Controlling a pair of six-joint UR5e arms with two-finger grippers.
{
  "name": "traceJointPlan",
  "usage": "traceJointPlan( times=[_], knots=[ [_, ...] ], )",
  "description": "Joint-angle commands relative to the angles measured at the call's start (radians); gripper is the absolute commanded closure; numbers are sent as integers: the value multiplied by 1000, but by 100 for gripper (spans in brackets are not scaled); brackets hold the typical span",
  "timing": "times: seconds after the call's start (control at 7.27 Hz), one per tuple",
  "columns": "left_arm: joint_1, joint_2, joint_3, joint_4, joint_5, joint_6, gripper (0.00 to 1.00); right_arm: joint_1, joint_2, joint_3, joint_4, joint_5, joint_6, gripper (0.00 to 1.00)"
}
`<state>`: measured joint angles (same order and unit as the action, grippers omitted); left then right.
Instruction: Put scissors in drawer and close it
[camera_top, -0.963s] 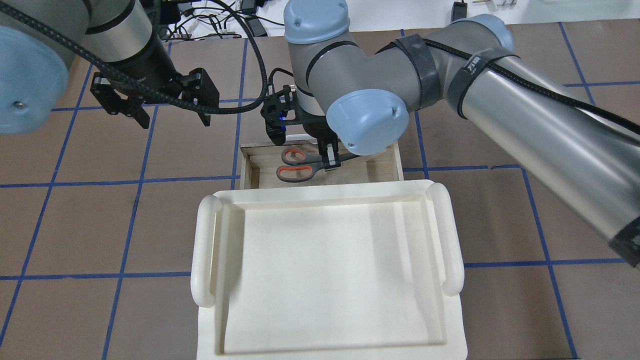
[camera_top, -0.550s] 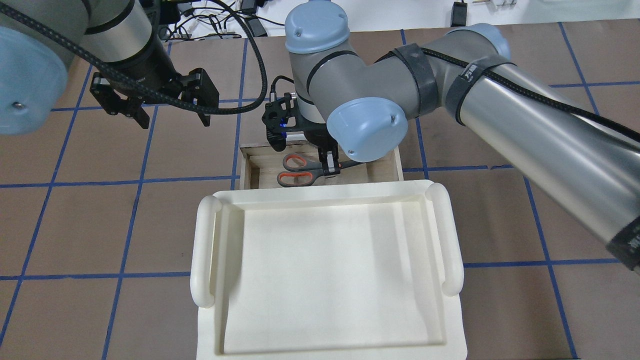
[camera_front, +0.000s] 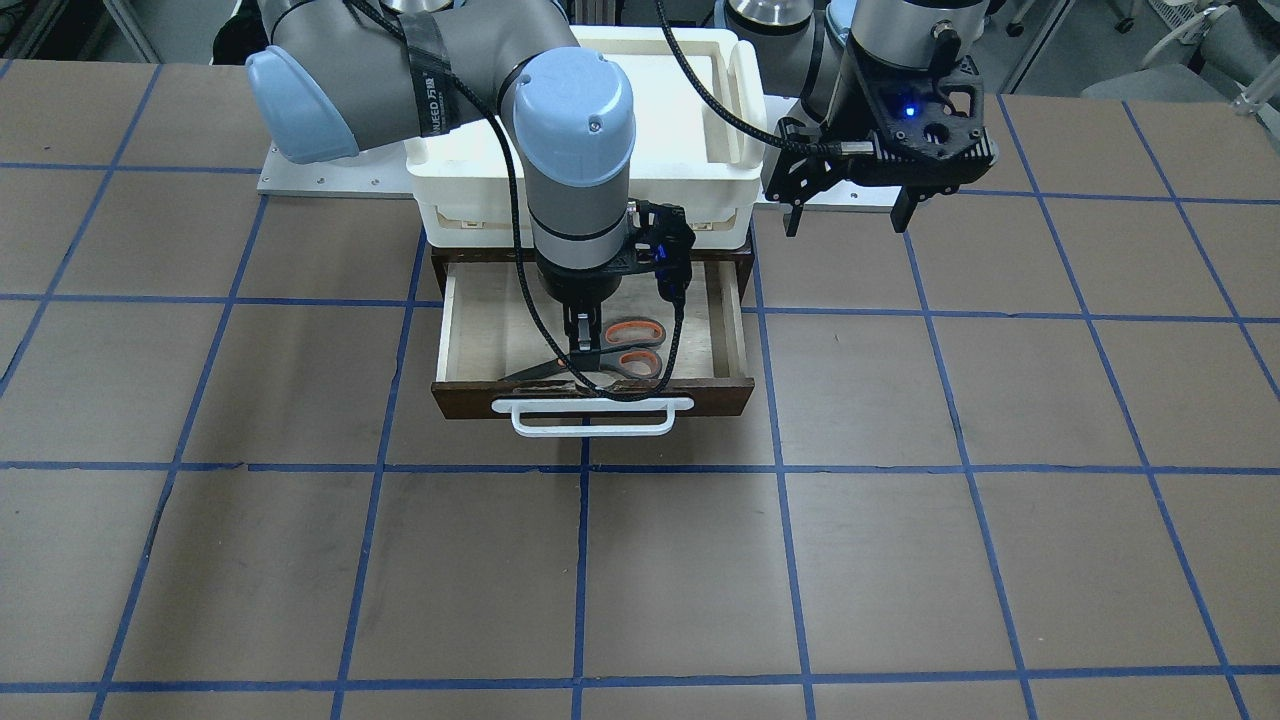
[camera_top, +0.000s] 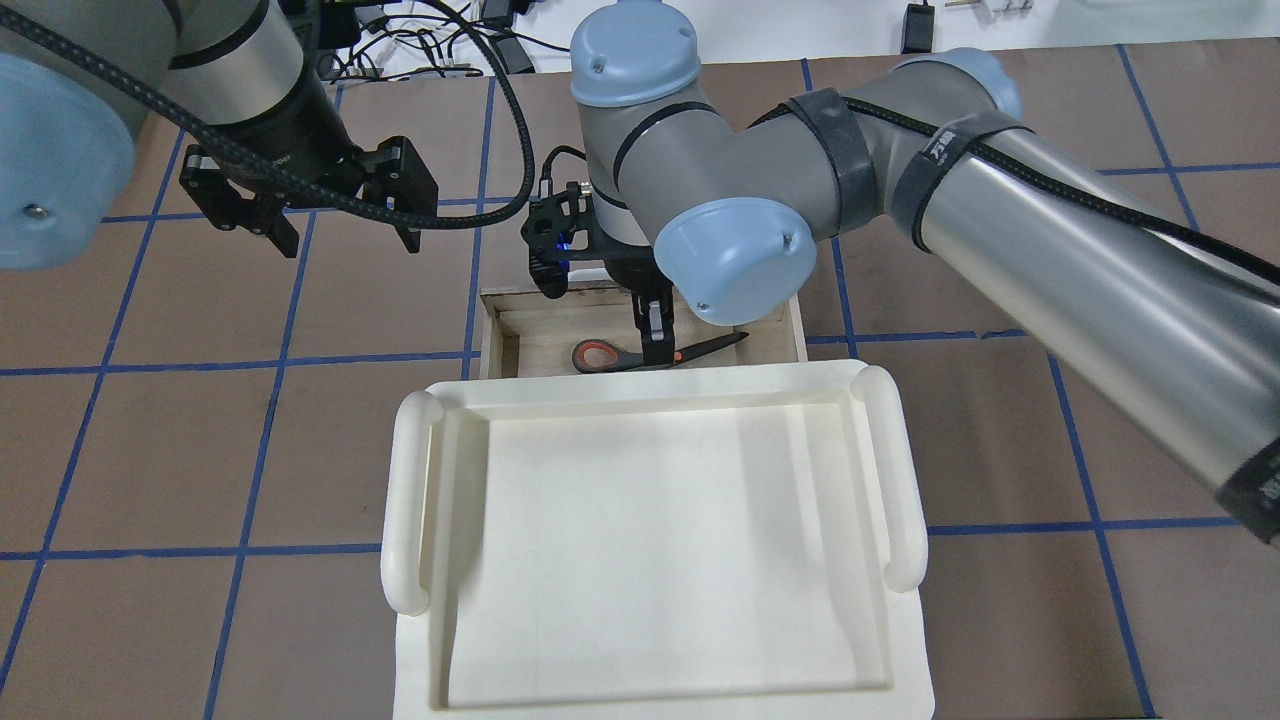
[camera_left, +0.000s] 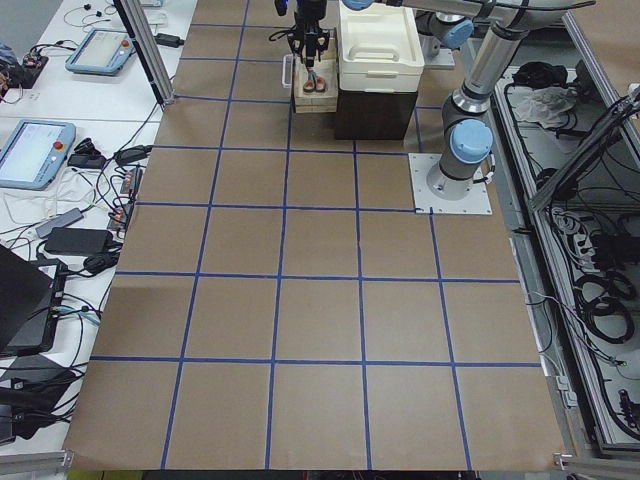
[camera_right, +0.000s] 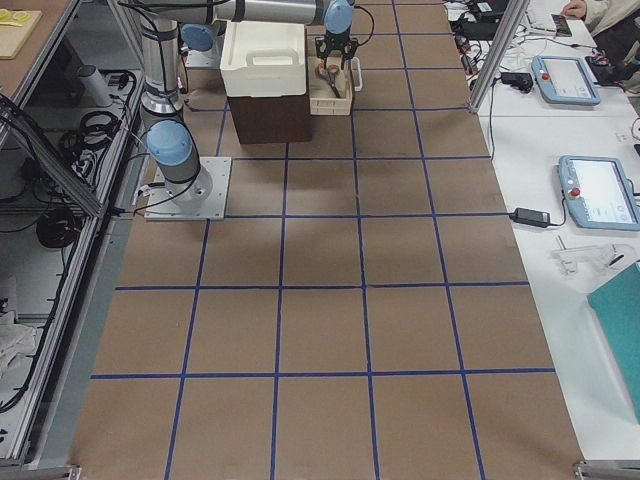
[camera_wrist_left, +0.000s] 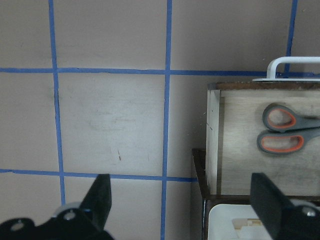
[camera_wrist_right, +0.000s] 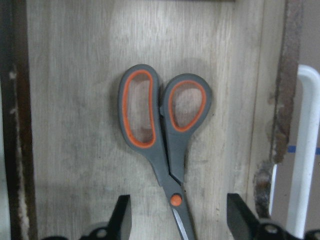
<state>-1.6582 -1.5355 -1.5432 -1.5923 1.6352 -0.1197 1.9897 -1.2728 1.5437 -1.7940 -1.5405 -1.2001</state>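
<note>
The scissors (camera_wrist_right: 160, 150) lie flat on the pale floor of the open drawer (camera_top: 520, 340), handles toward my left. They also show in the front view (camera_front: 630, 350), the overhead view (camera_top: 600, 355) and the left wrist view (camera_wrist_left: 282, 132). My right gripper (camera_wrist_right: 179, 200) is low inside the drawer, open, with its fingers on either side of the scissors' pivot and apart from it. It also shows in the overhead view (camera_top: 655, 345). My left gripper (camera_top: 340, 235) is open and empty, hovering over the table beside the drawer. The dark drawer front (camera_front: 720, 395) carries a white bar handle (camera_front: 590, 418).
A white plastic tray (camera_top: 410, 500) with side handles sits on the dark cabinet above the drawer, and its rim hides part of the drawer in the overhead view. Brown table with a blue tape grid (camera_front: 800, 560) lies all around.
The scissors have shifted in the drawer, toward the tray's rim in the overhead view; only one handle loop shows there now. My right gripper has opened wider. The left arm has not moved.
</note>
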Motion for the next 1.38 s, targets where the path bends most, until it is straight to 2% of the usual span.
traceJointPlan(
  times=[0.0, 0.28, 0.55, 0.69, 0.96, 1.1, 1.24],
  knots=[
    [0, 0, 0, 0, 0, 0, 0, -28, -34, -22, -13, -1, 232, 0],
    [0, 0, 0, 2, 0, 0, 0, -96, -65, -34, -15, -3, 618, 0],
    [0, -2, 0, 2, 0, 0, 0, -173, -114, -33, -7, -3, 881, 0],
    [0, 0, 0, 2, 0, 0, 0, -213, -125, -33, -5, -3, 960, 0],
    [0, 0, 0, 0, 0, 0, 0, -337, -157, -30, 36, -6, 984, 0],
    [0, 0, 0, -3, 0, 0, 0, -395, -169, -30, 51, -6, 1096, 0],
    [0, 0, 0, -3, 0, 0, 0, -403, -198, -21, 73, -4, 1223, 0]
  ],
)
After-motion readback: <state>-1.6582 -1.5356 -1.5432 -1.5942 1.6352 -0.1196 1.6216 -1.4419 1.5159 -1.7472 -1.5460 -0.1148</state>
